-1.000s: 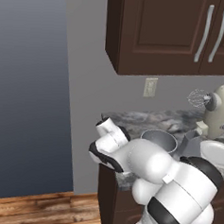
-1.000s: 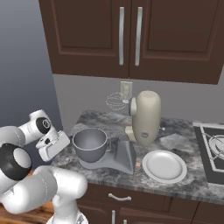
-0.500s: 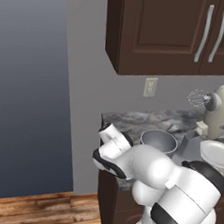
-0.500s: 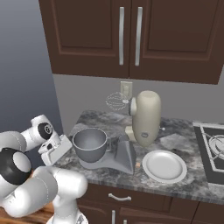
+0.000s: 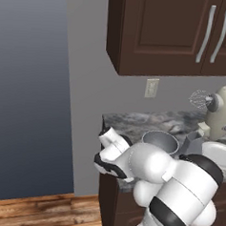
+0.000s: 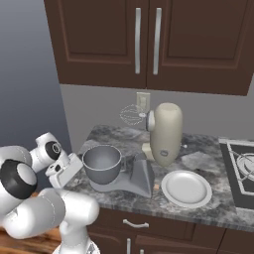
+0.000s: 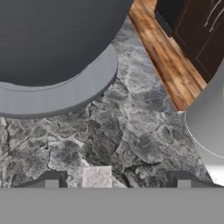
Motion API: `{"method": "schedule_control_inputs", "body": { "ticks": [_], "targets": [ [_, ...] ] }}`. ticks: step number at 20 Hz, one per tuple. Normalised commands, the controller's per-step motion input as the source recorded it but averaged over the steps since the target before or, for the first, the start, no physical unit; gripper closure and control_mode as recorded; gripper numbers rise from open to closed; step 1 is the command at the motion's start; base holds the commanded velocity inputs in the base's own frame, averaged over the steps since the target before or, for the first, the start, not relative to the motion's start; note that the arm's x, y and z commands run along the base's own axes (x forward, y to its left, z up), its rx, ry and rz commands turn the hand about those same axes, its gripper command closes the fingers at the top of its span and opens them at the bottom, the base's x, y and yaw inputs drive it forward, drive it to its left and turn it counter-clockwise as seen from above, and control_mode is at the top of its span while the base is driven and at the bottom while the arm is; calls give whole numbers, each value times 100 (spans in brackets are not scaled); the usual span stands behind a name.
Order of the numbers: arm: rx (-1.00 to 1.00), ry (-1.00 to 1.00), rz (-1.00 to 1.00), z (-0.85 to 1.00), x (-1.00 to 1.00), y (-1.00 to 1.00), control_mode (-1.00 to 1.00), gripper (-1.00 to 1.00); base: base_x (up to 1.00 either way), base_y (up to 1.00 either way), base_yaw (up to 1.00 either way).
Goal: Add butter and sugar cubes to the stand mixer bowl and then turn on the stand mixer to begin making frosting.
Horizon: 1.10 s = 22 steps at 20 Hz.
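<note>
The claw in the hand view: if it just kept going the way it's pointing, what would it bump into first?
Most likely the small pale cube lying between the open claw's tips, on the marbled grey counter. The stand mixer bowl lies off to the side of that line, though depth is hard to judge.

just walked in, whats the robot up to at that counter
The white arm has its hand low at the left end of the granite counter, beside the stand mixer bowl. In the hand view a small pale cube lies on the stone between its fingertips, not gripped. The stand mixer stands tilted back, a white plate nearby.
</note>
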Motion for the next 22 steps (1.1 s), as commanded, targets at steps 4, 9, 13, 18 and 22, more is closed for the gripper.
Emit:
{"method": "schedule_control_inputs", "body": {
  "ticks": [4, 9, 13, 18, 22],
  "targets": [
    [0, -2, 0, -5, 12, 2, -100, -100, 0, 0, 0],
    [0, -5, 0, -11, 1, 0, -100, -100, 0, 0, 0],
    [0, -8, 0, -25, 0, 0, -100, -100, 0, 0, 0],
    [0, -9, 0, -37, -8, -11, -100, 100, 0, 0, 0],
    [0, -3, 0, -32, 0, -1, -100, 100, 0, 0, 0]
  ]
}}
